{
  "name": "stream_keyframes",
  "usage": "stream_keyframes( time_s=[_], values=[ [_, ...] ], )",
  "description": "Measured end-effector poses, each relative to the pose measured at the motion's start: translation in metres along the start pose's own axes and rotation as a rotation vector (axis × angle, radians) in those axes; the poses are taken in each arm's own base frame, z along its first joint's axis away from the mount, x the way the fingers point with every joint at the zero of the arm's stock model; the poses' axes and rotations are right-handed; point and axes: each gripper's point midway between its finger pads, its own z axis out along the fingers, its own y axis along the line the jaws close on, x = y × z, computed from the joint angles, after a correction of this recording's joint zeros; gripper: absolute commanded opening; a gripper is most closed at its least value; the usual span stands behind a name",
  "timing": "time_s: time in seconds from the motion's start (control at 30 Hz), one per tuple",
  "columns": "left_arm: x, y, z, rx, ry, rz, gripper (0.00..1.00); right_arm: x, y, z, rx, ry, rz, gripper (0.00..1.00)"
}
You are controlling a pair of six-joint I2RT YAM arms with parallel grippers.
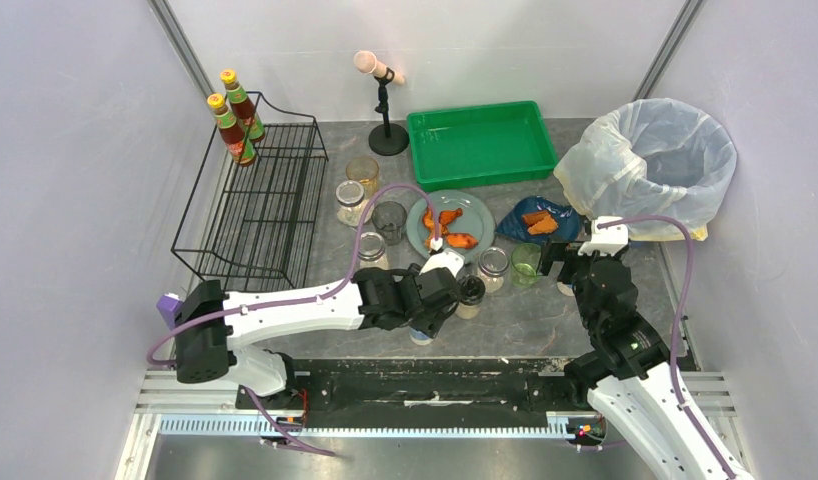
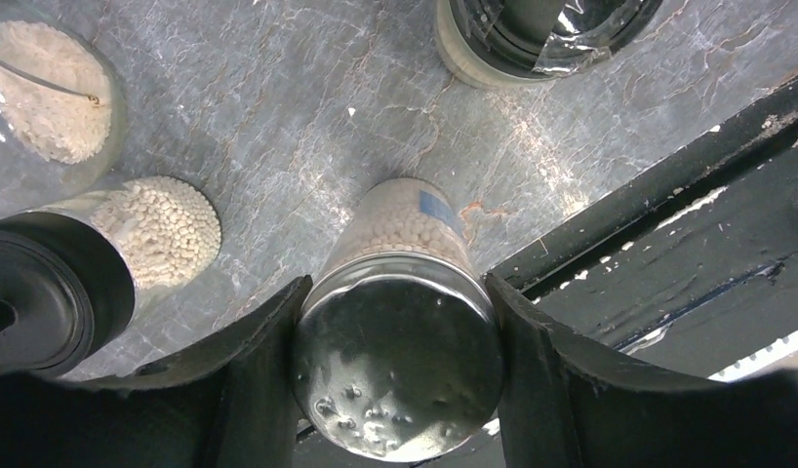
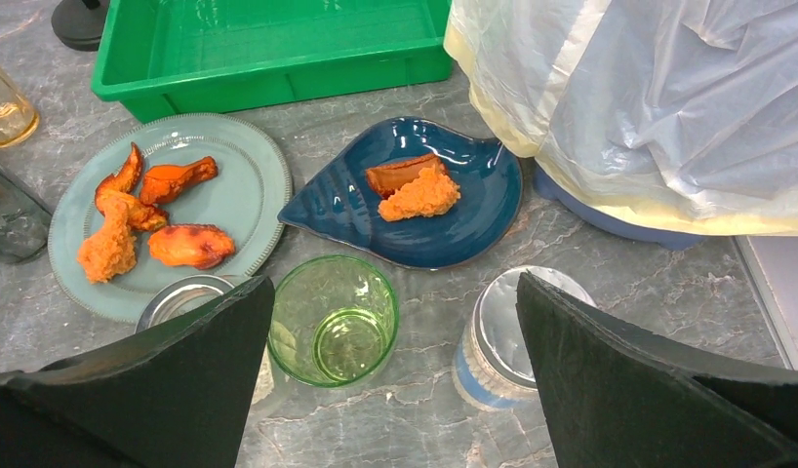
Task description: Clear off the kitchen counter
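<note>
Black pads of left gripper (image 2: 397, 288) are pressed onto both sides of the silver lid of a bean jar (image 2: 400, 361), pinching it. Jar is upright. Its base seems to sit on the kitchen counter (image 2: 307, 97), but the wrist view is too steep to confirm. It's near the counter's front edge, just inside the black rail (image 2: 649, 195).

Right gripper (image 3: 392, 283) is spread wide with nothing between the fingers. It hovers over a green glass (image 3: 334, 320) and a blue-labelled jar (image 3: 507, 336).

Counter is dark grey mottled stone-look with fine scratches, running from the rail to the back wall. Pale lilac walls (image 1: 75, 150) on three sides.

Crowding the left gripper:
- black-lidded bean jar (image 2: 54, 292) just beside the left finger
- grain jar (image 2: 49, 93) beyond it
- another black-lidded jar (image 2: 532, 34) ahead

Further out on the counter:
- grey-green plate (image 3: 249, 185) with fried pieces, and a blue leaf dish (image 3: 473, 195) with two pieces just beside it
- green tray (image 1: 480, 145) at the back
- black wire rack (image 1: 255, 205) on the left, two sauce bottles (image 1: 230, 130) on its back corner
- black stand (image 1: 389, 140) between rack and tray
- bag-lined bin (image 1: 655, 160) back right, next to the blue dish
</note>
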Motion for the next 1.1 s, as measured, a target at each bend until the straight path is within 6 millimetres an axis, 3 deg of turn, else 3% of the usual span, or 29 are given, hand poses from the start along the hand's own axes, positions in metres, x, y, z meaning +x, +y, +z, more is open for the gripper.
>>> stream_keyframes(
  time_s=[0.1, 0.2, 0.37, 0.5, 0.63, 0.77, 0.93, 1.1],
  values=[
    [-0.003, 0.0, -0.007, -0.003, 0.011, -0.005, 0.41, 0.0, -0.001, 0.0, 0.0, -0.001, -0.012, 0.98],
    [-0.021, -0.002, -0.026, 0.007, -0.003, -0.01, 0.38, -0.001, -0.001, -0.001, -0.002, -0.003, -0.022, 0.98],
    [-0.091, -0.009, -0.087, 0.077, -0.134, -0.058, 0.36, -0.008, -0.001, -0.004, -0.009, -0.027, -0.021, 0.98],
    [-0.143, 0.007, -0.13, 0.113, -0.248, -0.133, 0.35, -0.014, 0.0, -0.007, -0.024, -0.042, -0.021, 0.98],
    [-0.173, 0.058, -0.151, 0.05, -0.305, -0.219, 0.35, -0.02, 0.003, -0.008, -0.039, -0.053, -0.026, 0.98],
    [-0.187, 0.131, -0.166, -0.088, -0.335, -0.312, 0.35, -0.029, 0.005, -0.011, -0.055, -0.07, -0.037, 0.98],
    [-0.185, 0.221, -0.195, -0.282, -0.365, -0.438, 0.35, -0.032, 0.005, -0.012, -0.062, -0.077, -0.064, 0.98],
    [-0.164, 0.296, -0.216, -0.462, -0.363, -0.578, 0.35, -0.031, 0.008, -0.012, -0.085, -0.074, -0.086, 0.98]
  ],
)
